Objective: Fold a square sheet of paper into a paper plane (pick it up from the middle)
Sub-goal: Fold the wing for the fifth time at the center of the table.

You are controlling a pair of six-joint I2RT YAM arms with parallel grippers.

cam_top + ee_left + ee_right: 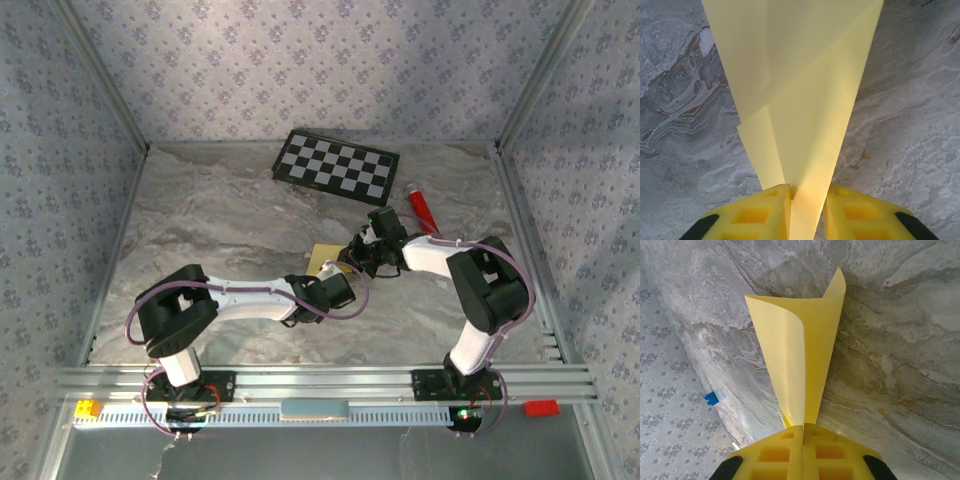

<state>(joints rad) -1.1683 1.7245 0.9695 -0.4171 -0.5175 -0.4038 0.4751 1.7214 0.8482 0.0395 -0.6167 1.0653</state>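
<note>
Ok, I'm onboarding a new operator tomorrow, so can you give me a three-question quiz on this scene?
1. True or false: the right gripper is shut on the pale-yellow folded sheet of paper.
2. What lies flat near the far edge of the grey marbled table? A) a black-and-white checkerboard panel; B) a blue bowl; C) a metal spoon.
3. Fill in: the slim tube lying beside the right arm is ____ in colour.
Key: 1 true; 2 A; 3 red.
</note>
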